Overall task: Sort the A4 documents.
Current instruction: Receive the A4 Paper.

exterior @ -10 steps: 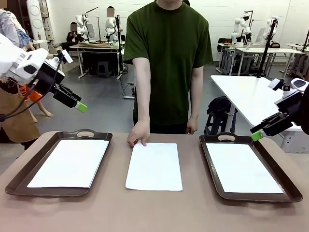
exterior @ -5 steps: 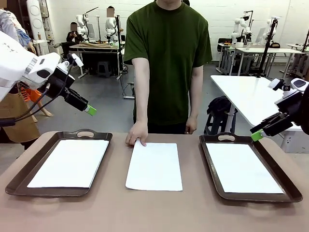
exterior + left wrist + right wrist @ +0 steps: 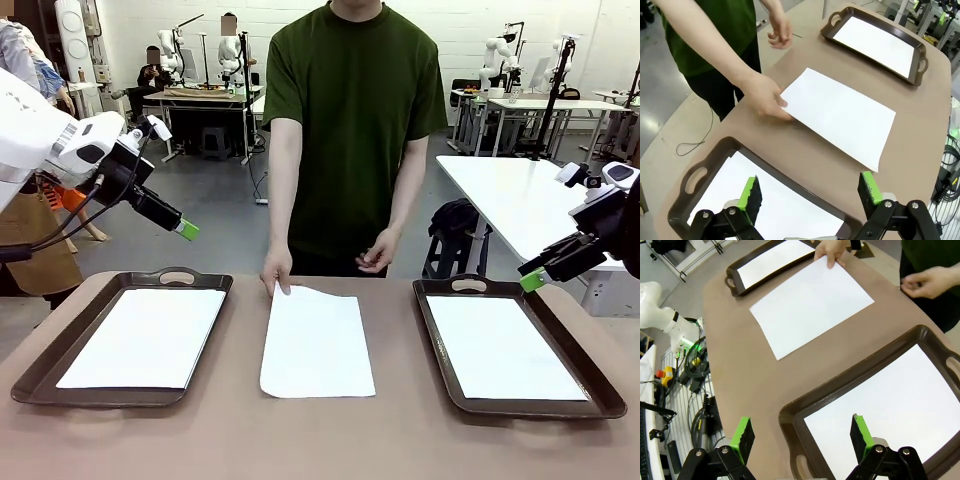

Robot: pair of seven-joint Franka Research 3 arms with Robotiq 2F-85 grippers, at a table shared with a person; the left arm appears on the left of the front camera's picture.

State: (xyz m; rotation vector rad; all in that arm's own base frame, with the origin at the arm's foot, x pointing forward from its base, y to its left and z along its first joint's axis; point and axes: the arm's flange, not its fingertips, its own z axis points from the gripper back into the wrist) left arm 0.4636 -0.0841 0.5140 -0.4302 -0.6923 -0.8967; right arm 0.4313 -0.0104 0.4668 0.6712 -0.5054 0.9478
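Observation:
Three white A4 documents are in view. One lies in the left tray (image 3: 145,336), one in the right tray (image 3: 505,347), and one on the bare table between them (image 3: 318,342). The person's hand (image 3: 277,272) holds the middle sheet's far left corner, which curls up off the table. My left gripper (image 3: 185,230) hangs open in the air above the left tray's far end, nothing between its fingers (image 3: 810,189). My right gripper (image 3: 530,280) hovers open over the right tray, also holding nothing (image 3: 800,432).
Two dark brown trays with handles, left (image 3: 40,365) and right (image 3: 440,345), flank the middle sheet. The person stands at the far edge, with the other hand (image 3: 378,252) held in front of the body. A white table (image 3: 510,195) stands behind on the right.
My left gripper moved right, toward the table's middle, then held still. The person's hand lifted the middle sheet's far left corner and their other hand rose. The right arm stayed put.

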